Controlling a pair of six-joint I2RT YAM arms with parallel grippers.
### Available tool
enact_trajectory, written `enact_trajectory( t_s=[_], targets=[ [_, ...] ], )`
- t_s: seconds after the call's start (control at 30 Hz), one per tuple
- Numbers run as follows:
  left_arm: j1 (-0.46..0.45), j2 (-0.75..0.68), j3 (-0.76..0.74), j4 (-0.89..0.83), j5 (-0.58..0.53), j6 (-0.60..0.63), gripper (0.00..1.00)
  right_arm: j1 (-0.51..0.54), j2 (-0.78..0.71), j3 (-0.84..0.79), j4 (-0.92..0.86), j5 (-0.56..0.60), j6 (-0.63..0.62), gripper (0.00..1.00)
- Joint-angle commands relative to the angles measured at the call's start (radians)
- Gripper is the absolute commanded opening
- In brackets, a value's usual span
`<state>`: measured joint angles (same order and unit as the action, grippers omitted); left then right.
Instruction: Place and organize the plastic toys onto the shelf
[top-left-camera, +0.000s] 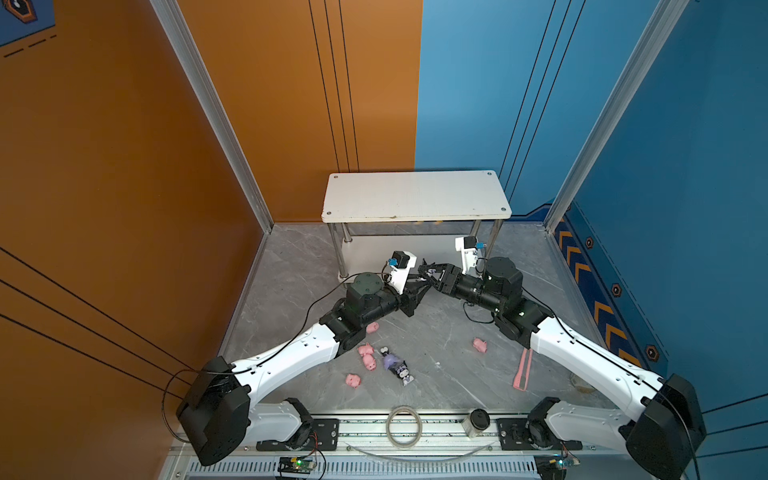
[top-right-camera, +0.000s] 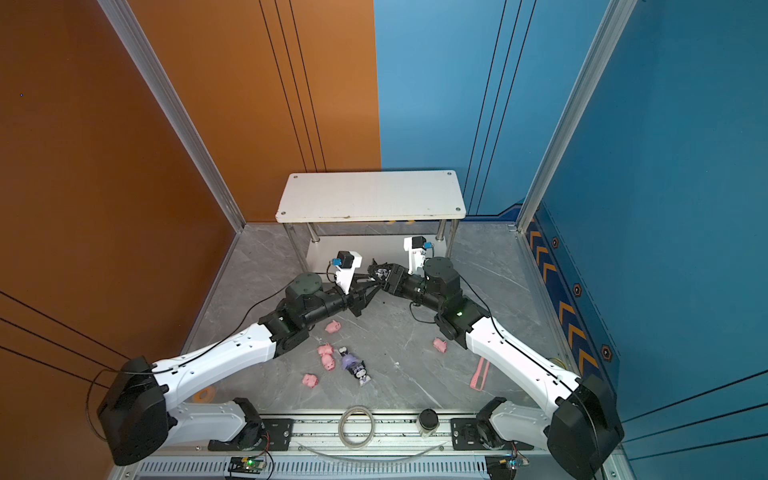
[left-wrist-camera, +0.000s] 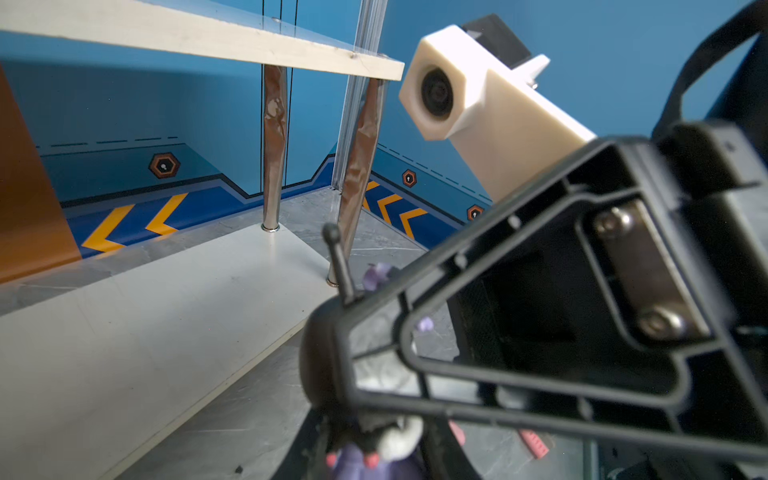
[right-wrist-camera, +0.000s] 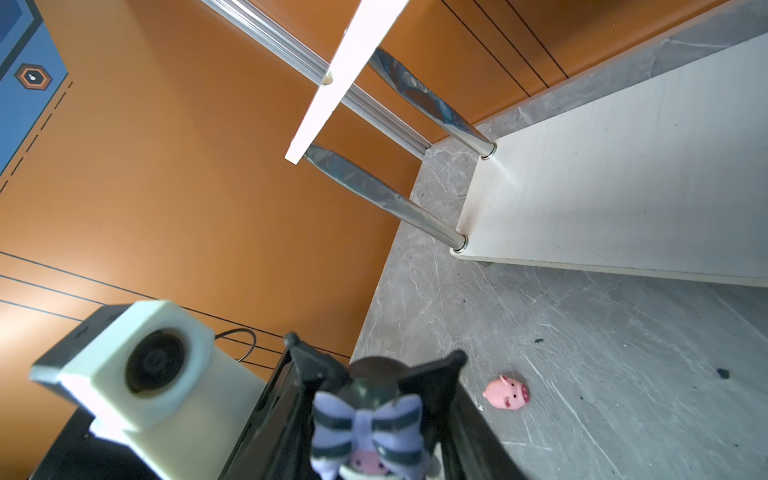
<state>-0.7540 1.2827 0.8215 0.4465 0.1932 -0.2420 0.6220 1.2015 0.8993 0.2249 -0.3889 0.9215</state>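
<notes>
Pressed close under the right wrist lens, the cartoon figure (right-wrist-camera: 368, 428) sits between the fingers of the right gripper (top-right-camera: 376, 270), which stand part-way apart and pinch its sides. Its pointed black ears lead outward, so you can take its long axis as running along that gripper's reach. Your left gripper (top-right-camera: 376, 284) meets the right one tip to tip. Its fingers are closed most of the way, and as far as the left wrist view shows, they are on the same toy.

Both grippers hold it above the grey floor (top-left-camera: 436, 332), just in front of the shelf (top-left-camera: 415, 195), whose lower board (left-wrist-camera: 145, 332) lies bare. Neither arm looks clearly nearer to that board.

Both top views bury the toy among the black fingers, so only the wrist views show it. Five pigs (top-left-camera: 370, 363) and the other cartoon figure (top-left-camera: 399, 368) lie nearer the arm bases, well apart from the shelf.
</notes>
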Motion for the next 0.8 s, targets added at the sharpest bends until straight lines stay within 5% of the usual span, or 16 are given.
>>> enact_trajectory(
  t_s=[0.0, 0.1, 0.3, 0.4, 0.57, 0.77],
  targets=[
    [0.010, -0.028, 0.028, 0.030, -0.014, 0.014, 0.12, 0.015, -0.032, -0.014, -0.010, -0.036, -0.016, 0.11],
    [0.016, -0.039, 0.031, 0.009, -0.007, 0.036, 0.07, 0.016, -0.049, 0.010, -0.102, -0.030, -0.068, 0.16],
    [0.012, -0.045, 0.037, -0.009, 0.040, 0.077, 0.02, 0.012, -0.059, 0.136, -0.373, -0.009, -0.201, 0.67],
    [0.003, -0.048, 0.039, -0.025, 0.048, 0.106, 0.00, 0.006, -0.059, 0.189, -0.452, -0.005, -0.242, 0.78],
    [-0.016, -0.048, 0.061, -0.083, 0.062, 0.157, 0.00, 0.004, -0.027, 0.286, -0.586, 0.005, -0.289, 0.85],
    [-0.048, -0.051, 0.086, -0.150, 0.040, 0.230, 0.00, 0.007, 0.020, 0.341, -0.632, -0.009, -0.306, 0.79]
  ],
)
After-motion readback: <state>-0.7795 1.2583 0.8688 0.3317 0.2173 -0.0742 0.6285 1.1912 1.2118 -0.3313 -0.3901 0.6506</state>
